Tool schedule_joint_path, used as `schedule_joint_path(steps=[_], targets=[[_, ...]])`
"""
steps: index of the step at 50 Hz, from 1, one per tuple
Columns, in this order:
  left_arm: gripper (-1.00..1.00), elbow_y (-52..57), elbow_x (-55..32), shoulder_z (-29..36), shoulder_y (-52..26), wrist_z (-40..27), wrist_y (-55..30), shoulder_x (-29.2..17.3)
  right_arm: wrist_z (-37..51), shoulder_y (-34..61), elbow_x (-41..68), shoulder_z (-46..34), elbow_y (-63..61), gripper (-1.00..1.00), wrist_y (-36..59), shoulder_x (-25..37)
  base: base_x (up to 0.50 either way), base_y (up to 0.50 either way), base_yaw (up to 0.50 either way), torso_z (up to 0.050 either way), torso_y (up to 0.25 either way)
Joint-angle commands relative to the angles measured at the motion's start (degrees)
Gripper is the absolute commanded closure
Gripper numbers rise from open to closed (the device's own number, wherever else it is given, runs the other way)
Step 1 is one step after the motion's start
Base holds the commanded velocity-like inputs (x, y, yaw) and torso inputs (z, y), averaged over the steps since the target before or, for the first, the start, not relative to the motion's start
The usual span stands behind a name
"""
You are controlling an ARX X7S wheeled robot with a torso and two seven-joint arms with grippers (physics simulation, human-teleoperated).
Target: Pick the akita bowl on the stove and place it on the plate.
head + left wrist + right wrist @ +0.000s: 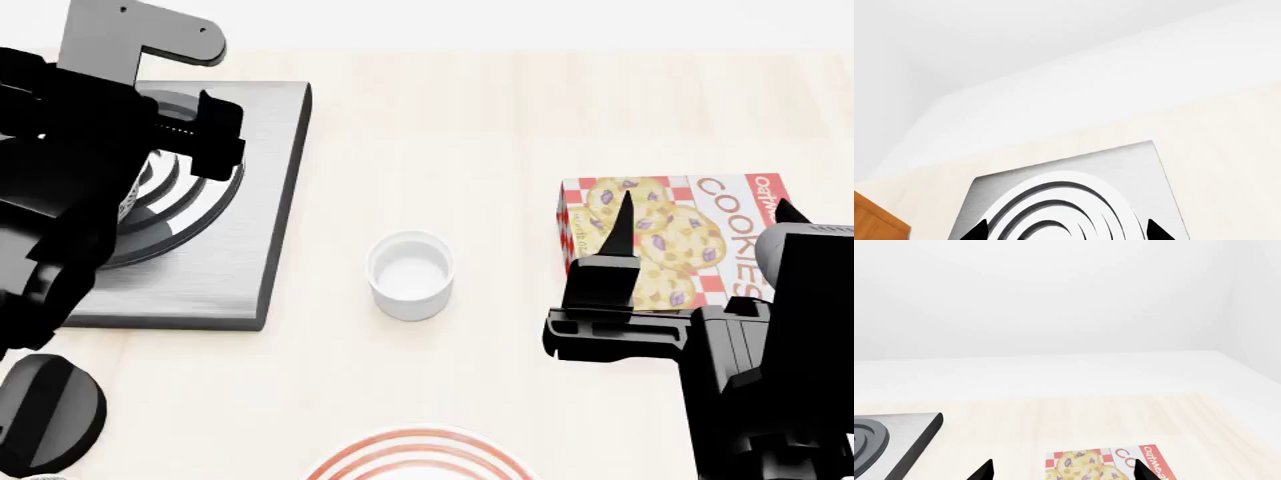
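Light-grey metal fills the lower part of the left wrist view: the flat square stove slab [1134, 170] with its raised concentric ring burner lies on the pale cream wooden table [1227, 150]. The left gripper [1067, 232] sits over the burner. Its two black fingertips [977, 232] are set wide apart, with the rings showing between them. An orange-brown wooden surface [874, 220] shows at one corner.

Head view: the left arm covers the burner side of the stove. At the arm's edge, over the rings, a sliver of the white, grey-speckled akita bowl [131, 190] shows; the rest is hidden, and contact with the fingers cannot be determined. The round black knob [47, 410] lies near the stove's front edge. A small plain white cup [411, 272] stands just beside the stove, on its right. The large white plate with red concentric rings [420, 455] lies at the near edge, cut off by the frame and apart from the cup. The right gripper [703, 225] is above a flat red-and-white cookie box [667, 200], with its fingers spread and holding nothing.

Right wrist view: the black fingertips [984, 471] stand well apart, with the cookie box between them. One corner of the stove shows to the side.
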Motion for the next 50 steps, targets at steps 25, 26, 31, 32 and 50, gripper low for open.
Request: schedule_joint_path(steps=[25, 26, 31, 32, 50], targets=[[-1.00, -6.84, 2.03, 3.12, 0.61, -2.47, -1.80, 0.48, 1.28, 0.34, 1.57, 0.07, -0.08, -1.00, 0.35, 0.42, 0.00, 0.00, 0.00, 0.000, 0.000], [-1.00, -6.77, 1.82, 2.87, 0.68, -2.60, -2.06, 0.42, 1.32, 0.34, 1.61, 0.07, -0.08, -1.00, 0.36, 0.44, 0.00, 0.00, 0.00, 0.000, 0.000], [-1.00, -7.15, 1.79, 2.82, 0.80, -2.90, -2.21, 0.19, 1.45, 0.32, 1.78, 0.03, -0.04, -1.00, 0.27, 0.53, 0.00, 0.00, 0.00, 0.000, 0.000], [-1.00, -7.22, 1.81, 2.87, 0.80, -2.95, -2.27, 0.18, 1.49, 0.32, 1.81, 0.03, -0.03, -1.00, 0.26, 0.54, 0.00, 0.00, 0.00, 0.000, 0.000], [-1.00, -8.21, 1.58, 3.08, 2.07, -3.39, -1.97, -0.17, 2.01, 0.25, 2.41, -0.07, 0.10, -1.00, -0.05, 0.83, 0.00, 0.00, 0.00, 0.000, 0.000]])
